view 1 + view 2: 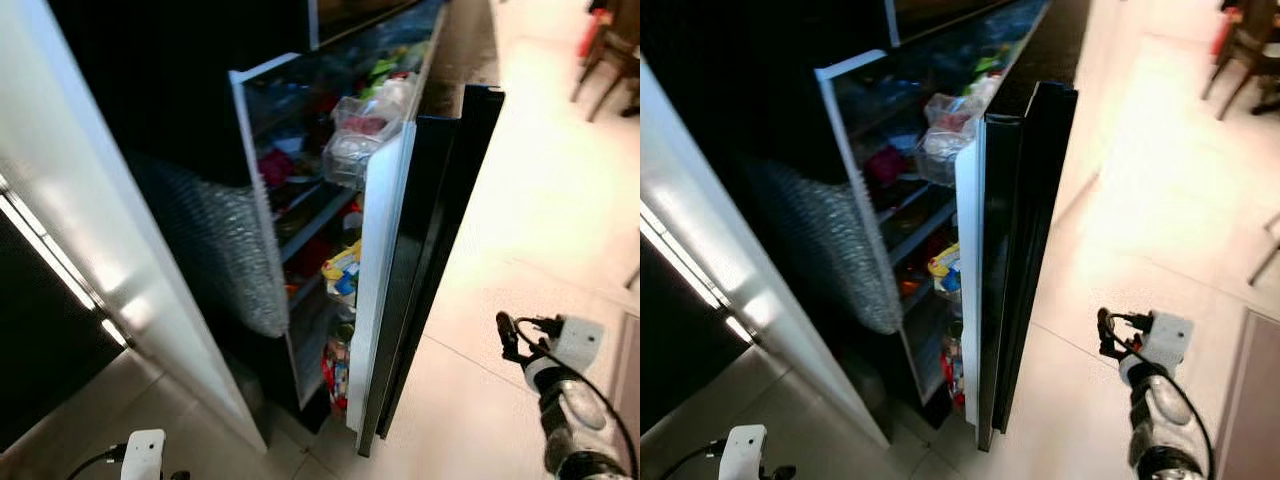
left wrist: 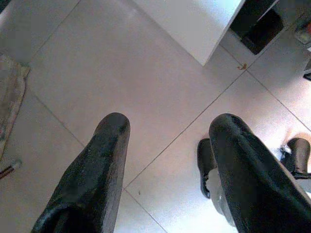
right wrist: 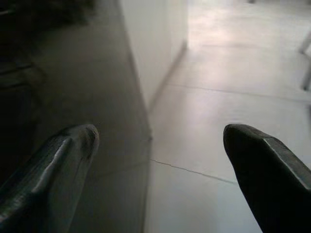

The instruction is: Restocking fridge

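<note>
Floor (image 1: 540, 240): pale tile, bright glare on the robot's right. Fridge (image 1: 150, 100): dark body, white side panel nearest the camera. Fridge door (image 1: 385, 280) stands open, seen edge-on, white inner face, black outer face. Door shelves (image 1: 310, 225) are packed: clear plastic bag (image 1: 365, 135) in the top one, red and yellow packages below it, bottles near the bottom. A grey textured sheet (image 1: 215, 250) hangs beside the shelves. Chair legs (image 1: 605, 60) stand on the floor well apart from the fridge, far right.

Left hand (image 2: 167, 170): hangs low over the tile, fingers (image 2: 92, 179) spread, nothing between them. A foot (image 2: 206, 162) of the robot shows below it.

Right hand (image 3: 160, 160): fingers spread, empty, pointing along the floor near the door's edge. Right arm (image 1: 560, 410) is low at the right, well apart from the door.
</note>
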{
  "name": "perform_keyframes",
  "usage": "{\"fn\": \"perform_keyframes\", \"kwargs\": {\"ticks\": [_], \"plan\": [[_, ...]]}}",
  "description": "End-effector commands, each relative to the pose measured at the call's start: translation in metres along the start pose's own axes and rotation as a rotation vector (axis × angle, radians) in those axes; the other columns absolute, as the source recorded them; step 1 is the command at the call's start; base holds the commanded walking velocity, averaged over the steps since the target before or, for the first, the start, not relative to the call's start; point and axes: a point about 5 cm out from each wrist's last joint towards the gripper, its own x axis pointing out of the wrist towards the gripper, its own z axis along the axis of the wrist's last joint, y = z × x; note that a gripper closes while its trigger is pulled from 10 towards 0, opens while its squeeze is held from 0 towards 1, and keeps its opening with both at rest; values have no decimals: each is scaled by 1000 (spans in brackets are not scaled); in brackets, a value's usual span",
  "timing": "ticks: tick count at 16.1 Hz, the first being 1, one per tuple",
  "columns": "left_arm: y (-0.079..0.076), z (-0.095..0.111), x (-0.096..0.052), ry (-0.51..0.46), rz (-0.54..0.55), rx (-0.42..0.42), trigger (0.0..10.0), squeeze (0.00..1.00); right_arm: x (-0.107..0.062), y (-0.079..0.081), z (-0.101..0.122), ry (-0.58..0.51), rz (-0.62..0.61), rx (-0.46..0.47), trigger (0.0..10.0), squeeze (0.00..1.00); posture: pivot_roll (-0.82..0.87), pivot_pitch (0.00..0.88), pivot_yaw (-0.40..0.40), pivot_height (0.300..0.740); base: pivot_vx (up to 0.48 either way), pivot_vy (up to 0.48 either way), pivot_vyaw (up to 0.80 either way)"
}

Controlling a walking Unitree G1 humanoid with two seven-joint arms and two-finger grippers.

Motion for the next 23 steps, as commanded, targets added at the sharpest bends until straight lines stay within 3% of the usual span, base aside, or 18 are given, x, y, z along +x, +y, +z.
{"fn": "perform_keyframes", "kwargs": {"ticks": [1, 3, 4, 6, 7, 8, 11, 13, 17, 21, 23], "plan": [[1, -4, -1, 19, 0, 21, 10000, 0, 6, 2, 16, -37, 101, -2, 10000, 0, -43, 0, 15, 740, 0, 0, 0], [0, -4, -1, 19, 0, 20, 10000, 0, 8, 8, 27, -60, 235, -32, 10000, 0, -40, 0, 16, 740, 0, 0, 0], [1, -4, -1, 20, 0, 22, 10000, 0, 9, 7, 31, -62, 244, -49, 10000, 0, -41, 0, 18, 740, 0, 0, 0], [1, -5, -1, 22, 0, 26, 10000, 0, 15, 19, 50, -121, 368, -18, 10000, 0, -42, 0, 23, 740, 0, 0, 0], [1, -5, -1, 23, -1, 28, 10000, 0, 17, 28, 56, -132, 438, -51, 10000, 0, -47, 0, 26, 740, 0, 0, 0], [1, -5, -1, 24, -2, 32, 10000, 0, 21, 40, 62, -140, 463, -149, 10000, 0, -50, 0, 26, 740, 0, 0, 0], [0, -6, -1, 25, -6, 30, 10000, 0, 31, 73, 75, -206, 485, -138, 10000, 0, -39, 0, 20, 740, 0, 0, 0], [0, -6, -1, 26, -9, 33, 10000, 0, 33, 92, 74, -207, 513, -203, 10000, 0, -40, 0, 21, 740, 0, 0, 0], [-1, -5, -1, 22, -3, 24, 10000, 0, 41, 127, 88, -260, 503, -239, 10000, 0, -21, 0, 17, 740, 0, 0, 0], [0, -4, 0, 23, 3, 23, 10000, 0, 46, 166, 96, -264, 521, -215, 10000, 0, -15, 0, 16, 740, 0, 0, 0], [-1, -4, 0, 25, 3, 22, 10000, 0, 45, 197, 95, -237, 600, -236, 10000, 0, -10, 0, 11, 740, 0, 0, 0]]}}
